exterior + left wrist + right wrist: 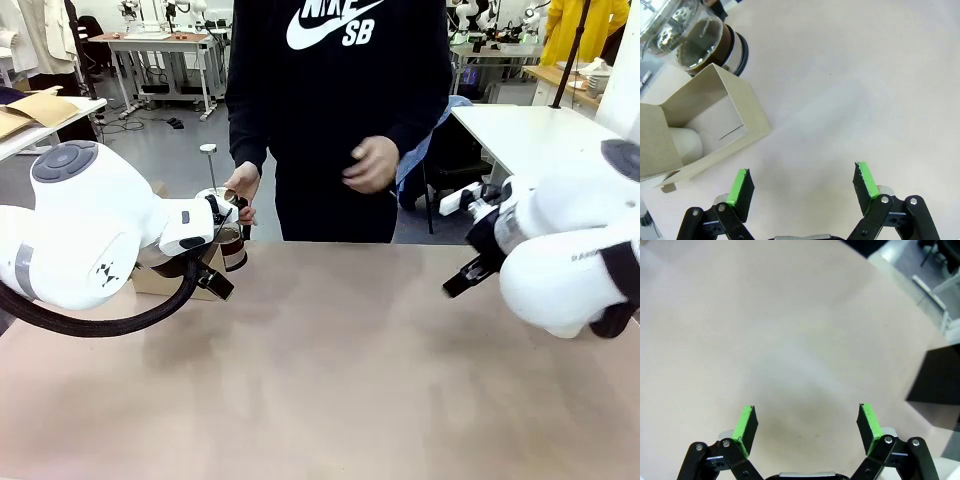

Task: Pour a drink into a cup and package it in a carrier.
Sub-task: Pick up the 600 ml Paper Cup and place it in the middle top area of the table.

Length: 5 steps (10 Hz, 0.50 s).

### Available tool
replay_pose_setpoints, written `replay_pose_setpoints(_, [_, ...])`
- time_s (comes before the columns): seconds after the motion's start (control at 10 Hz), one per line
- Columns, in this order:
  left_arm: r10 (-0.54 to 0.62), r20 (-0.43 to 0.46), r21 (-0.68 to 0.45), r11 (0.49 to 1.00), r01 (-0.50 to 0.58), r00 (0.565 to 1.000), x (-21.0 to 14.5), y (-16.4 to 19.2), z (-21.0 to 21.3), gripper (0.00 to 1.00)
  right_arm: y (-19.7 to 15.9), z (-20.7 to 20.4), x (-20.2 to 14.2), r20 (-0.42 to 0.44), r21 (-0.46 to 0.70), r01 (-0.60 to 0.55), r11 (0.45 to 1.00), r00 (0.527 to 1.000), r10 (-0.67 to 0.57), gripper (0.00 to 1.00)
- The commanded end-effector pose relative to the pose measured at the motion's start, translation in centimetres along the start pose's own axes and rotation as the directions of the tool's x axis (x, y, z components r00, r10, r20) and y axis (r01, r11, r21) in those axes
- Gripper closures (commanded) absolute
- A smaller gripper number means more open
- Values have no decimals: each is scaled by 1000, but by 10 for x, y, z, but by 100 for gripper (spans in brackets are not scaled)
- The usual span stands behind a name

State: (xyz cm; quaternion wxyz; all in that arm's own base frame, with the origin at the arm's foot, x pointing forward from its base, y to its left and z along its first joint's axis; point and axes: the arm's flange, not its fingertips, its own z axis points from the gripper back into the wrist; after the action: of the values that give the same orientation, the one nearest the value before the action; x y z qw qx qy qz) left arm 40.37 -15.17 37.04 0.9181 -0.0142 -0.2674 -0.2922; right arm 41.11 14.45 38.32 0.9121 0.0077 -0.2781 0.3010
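The drink is dark brown liquid in a clear glass plunger jug (pixel 233 246) standing at the table's far left edge. A person's hand (pixel 243 186) rests on its top and handle. In the left wrist view the jug (pixel 702 42) is at the top left. My left gripper (pixel 802 182) hangs open over bare table, a little short of the jug; from the front this gripper (pixel 216 283) sits just before it. A white cup (pixel 687 142) lies inside an open cardboard box (pixel 735 100). My right gripper (pixel 807 424) is open above bare table at the right (pixel 462 279). The carrier is the dark box at the right edge of the right wrist view.
From the front, the cardboard box (pixel 150 278) sits partly behind my left arm. The dark box (pixel 940 385) stands at the table's edge in the right wrist view. The person stands at the far side with the other hand (pixel 372 163) held at waist height. The tan tabletop (pixel 330 380) is bare in the middle.
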Motion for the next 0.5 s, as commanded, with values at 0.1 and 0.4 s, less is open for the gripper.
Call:
replay_pose_setpoints(0.1, [0,0,0,1000,0,1000,0,0,0,0,-105,45,9,66,43,13,999,998,-16,0])
replay_pose_setpoints(0.4, [0,0,0,1000,0,1000,0,0,0,0,-165,82,-29,210,66,-43,997,977,29,0])
